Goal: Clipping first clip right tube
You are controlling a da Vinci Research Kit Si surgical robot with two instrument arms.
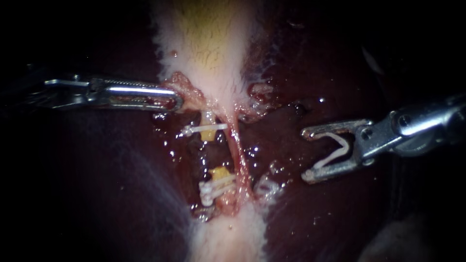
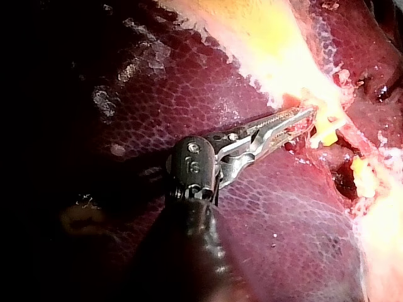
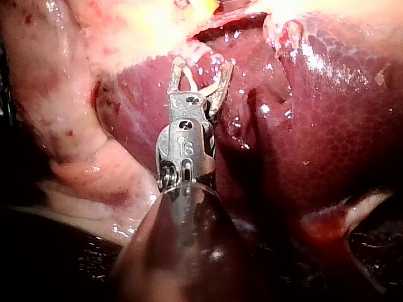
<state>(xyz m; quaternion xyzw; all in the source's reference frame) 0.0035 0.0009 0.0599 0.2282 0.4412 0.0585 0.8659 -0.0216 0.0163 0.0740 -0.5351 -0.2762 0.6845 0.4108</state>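
The gallbladder (image 1: 208,48) is pinched by the left instrument (image 1: 175,101), seemingly tensioning the right tube (image 1: 238,145); a white clip (image 1: 332,156) is held between the spread jaws of the right instrument (image 1: 306,155) nearby.

A white clip (image 1: 335,150), spread in an open V, is sitting well right of the taut, pink right tube (image 1: 239,148).

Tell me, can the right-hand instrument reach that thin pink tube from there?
Probably yes: the right instrument, a white clip held in its jaws, faces the right tube with only bare liver between them.
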